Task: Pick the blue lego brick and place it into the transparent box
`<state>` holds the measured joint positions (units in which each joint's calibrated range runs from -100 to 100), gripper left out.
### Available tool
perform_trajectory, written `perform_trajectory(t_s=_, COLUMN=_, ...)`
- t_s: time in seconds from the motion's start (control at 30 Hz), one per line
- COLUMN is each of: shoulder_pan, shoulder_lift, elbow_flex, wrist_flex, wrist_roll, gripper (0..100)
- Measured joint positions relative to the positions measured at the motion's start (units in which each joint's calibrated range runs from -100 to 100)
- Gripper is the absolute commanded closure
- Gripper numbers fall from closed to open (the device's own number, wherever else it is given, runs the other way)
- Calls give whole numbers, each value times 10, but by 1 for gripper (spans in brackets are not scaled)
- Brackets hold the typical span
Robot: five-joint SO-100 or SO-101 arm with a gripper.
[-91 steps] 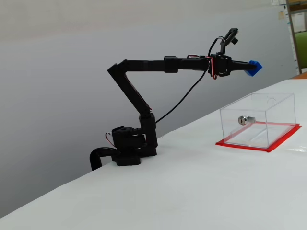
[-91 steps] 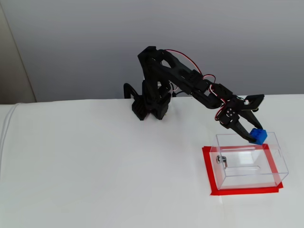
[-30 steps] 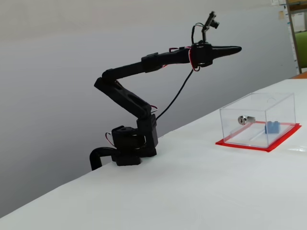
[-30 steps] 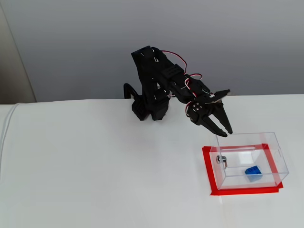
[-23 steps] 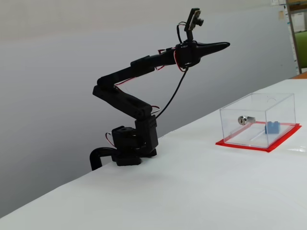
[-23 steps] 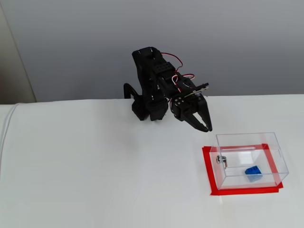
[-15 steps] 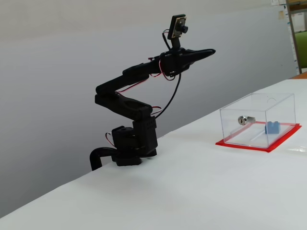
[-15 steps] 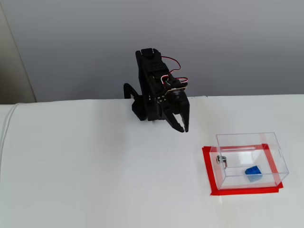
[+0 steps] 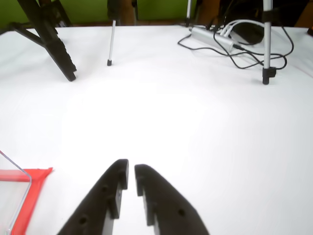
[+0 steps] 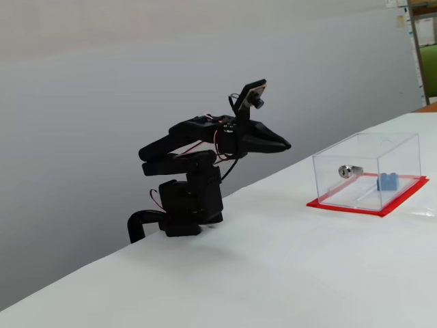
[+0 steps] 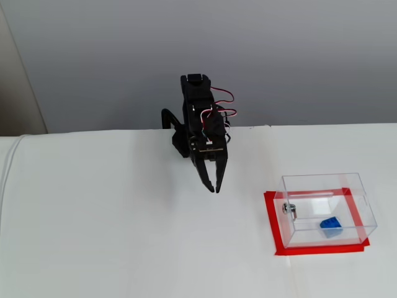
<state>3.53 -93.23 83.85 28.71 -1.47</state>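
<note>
— White desk (image 9: 195,127) fills the wrist view, with plenty of open surface ahead of the fingers (image 9: 131,172). What's along the far edge?

— A black stand leg (image 9: 51,41) on the left, a thin silver tripod leg (image 9: 112,44), another tripod leg (image 9: 267,44) on the right, and a tangle of cables (image 9: 239,46) between them. A corner of the transparent box (image 9: 17,196) and its red base pokes in at lower left.

— And the fingers themselves?

— Nearly together, just a narrow slit between the tips, nothing in it.

— From a fixed view at the side?

— A grey wall behind; the arm (image 10: 198,171) is folded near the desk's back edge, fingers (image 10: 285,145) held above the surface and pointing toward the box (image 10: 366,171). The blue lego brick (image 10: 388,182) sits inside on the floor of the box, with the silver cylinder (image 10: 349,171) to its left. Clear desk lies between arm and box.

— From a fixed view looking down?

— Fingers (image 11: 215,187) point toward the camera, tips close. The box (image 11: 327,211) stands well apart on the right of the picture, the brick (image 11: 330,226) inside near its front right, the cylinder (image 11: 288,209) at the left wall. I see no readable writing anywhere.
</note>
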Motion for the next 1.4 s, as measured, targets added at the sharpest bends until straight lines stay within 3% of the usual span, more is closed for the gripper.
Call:
perform_trajectory(t_s=0.43, shoulder_pan=40, shoulder_lift=-55, elbow_flex=143, wrist_flex=5, wrist_roll=0, gripper=99)
perform_trajectory(t_s=1.4, shoulder_pan=51, shoulder_lift=-56, elbow_flex=147, wrist_flex=213, wrist_roll=0, gripper=99)
